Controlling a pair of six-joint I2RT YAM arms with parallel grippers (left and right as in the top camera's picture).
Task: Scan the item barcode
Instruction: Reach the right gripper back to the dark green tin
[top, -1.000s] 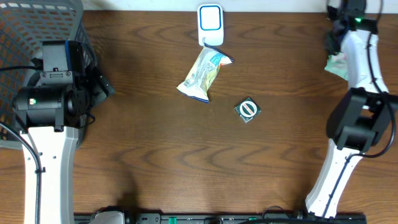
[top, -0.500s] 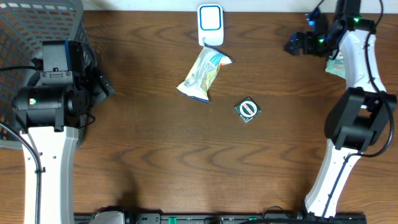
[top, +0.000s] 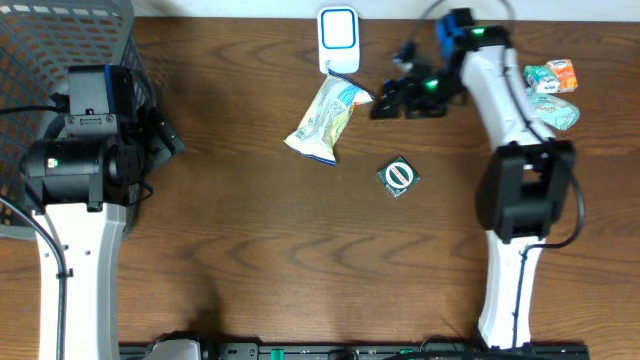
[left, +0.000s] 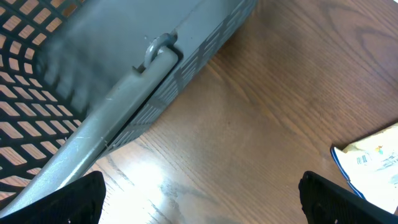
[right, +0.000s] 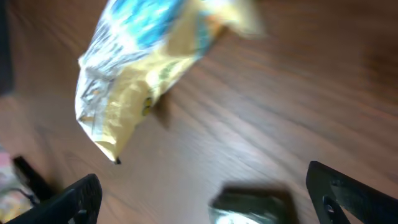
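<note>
The crinkly foil bag (top: 328, 120) lies flat mid-table, just below the white scanner (top: 338, 35). My right gripper (top: 385, 103) hangs spread beside its top end, where my wrist view blurs. My left gripper (left: 199, 196) is spread by the grey mesh basket (left: 124, 93).

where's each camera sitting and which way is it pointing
overhead: above the table, looking straight down; shows left arm, right arm, basket, scanner, snack bag.
left wrist: on the left arm, tilted down at the basket wall and bare wood; open left fingers in the bottom corners.
right wrist: on the right arm, looking down at the snack bag; open right fingers in the bottom corners.
shared: snack bag in all three, only a corner in left wrist.
</note>
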